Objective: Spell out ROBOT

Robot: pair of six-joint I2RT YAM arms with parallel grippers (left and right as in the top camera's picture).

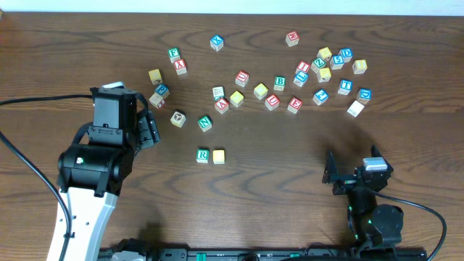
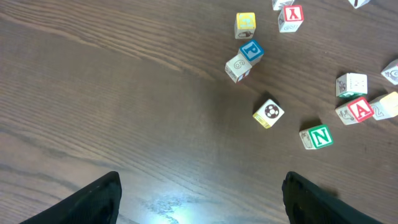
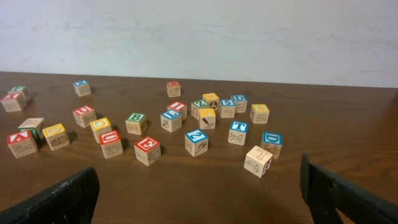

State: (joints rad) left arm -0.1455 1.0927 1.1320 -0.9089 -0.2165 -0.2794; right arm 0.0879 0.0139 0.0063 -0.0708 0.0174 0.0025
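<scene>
Above the table (image 1: 65, 51), the left gripper (image 2: 200, 182) at the overhead frame's lower left and the right gripper (image 3: 199, 167) at lower right both stood wide open and empty. Below centre, the R cube (image 1: 202, 154) and a yellow-topped cube (image 1: 218, 156) sat side by side. We judged B next: the B cube (image 1: 279, 83), right of centre in the upper half, needed lifting from among close neighbours.

The R cube (image 1: 202, 154) lies just left of a plain cube (image 1: 218, 156), and the N cube (image 1: 205, 123) lies behind them.
</scene>
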